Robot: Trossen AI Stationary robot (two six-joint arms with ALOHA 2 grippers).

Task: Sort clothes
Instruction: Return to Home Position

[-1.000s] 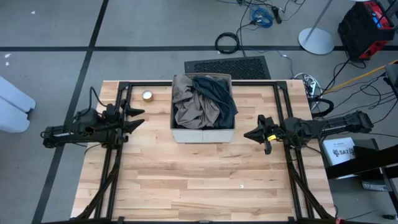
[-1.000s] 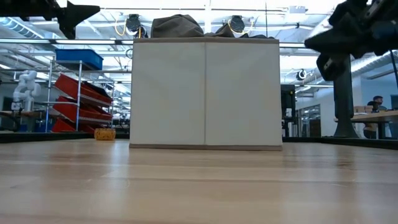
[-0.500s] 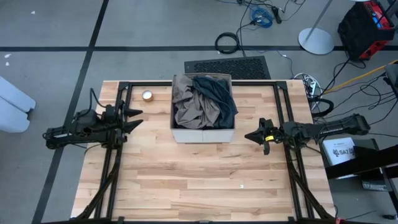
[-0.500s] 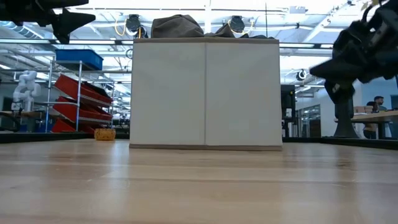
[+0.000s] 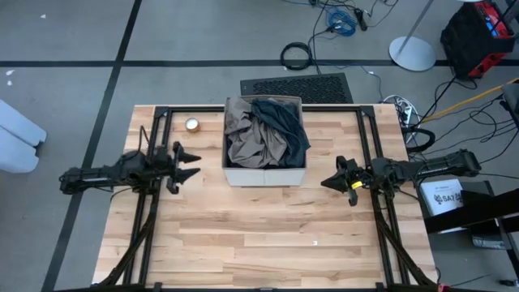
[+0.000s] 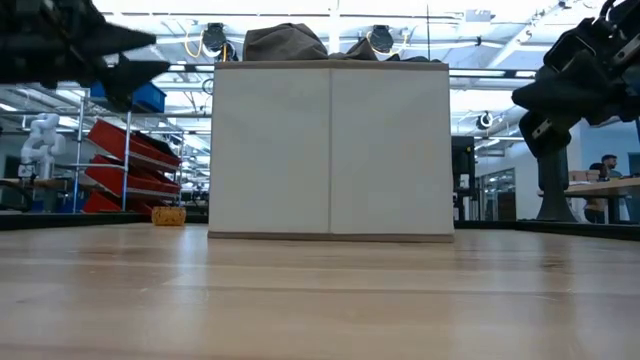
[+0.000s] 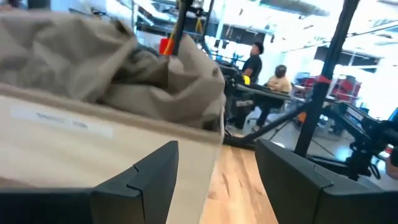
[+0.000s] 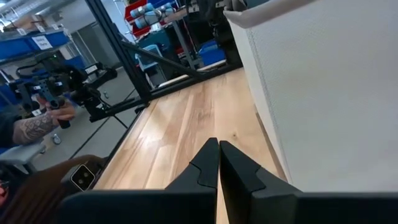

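The clothes lie heaped in a beige fabric box (image 5: 264, 175) at the table's far middle: a tan-brown garment (image 5: 246, 136) and a dark slate one (image 5: 286, 126), both rising above the rim (image 6: 285, 42). My left gripper (image 5: 195, 165) hovers open to the left of the box, fingers pointing at its left wall (image 7: 74, 134), the tan garment (image 7: 87, 53) above them. My right gripper (image 5: 326, 183) hovers shut to the right of the box, near its front corner (image 8: 267, 124). Neither touches anything.
A small candle-like jar stands on the table at the far left of the box. Black frame rails (image 5: 154, 203) run along both table sides. Bare wood lies in front of the box. People sit in the room beyond (image 7: 277, 78); a hand (image 8: 37, 123) shows off the table.
My left gripper has sunk and edged toward the box and the table's near edge, staying open. My right gripper has sunk a little, still shut. The clothes and the box have not moved.
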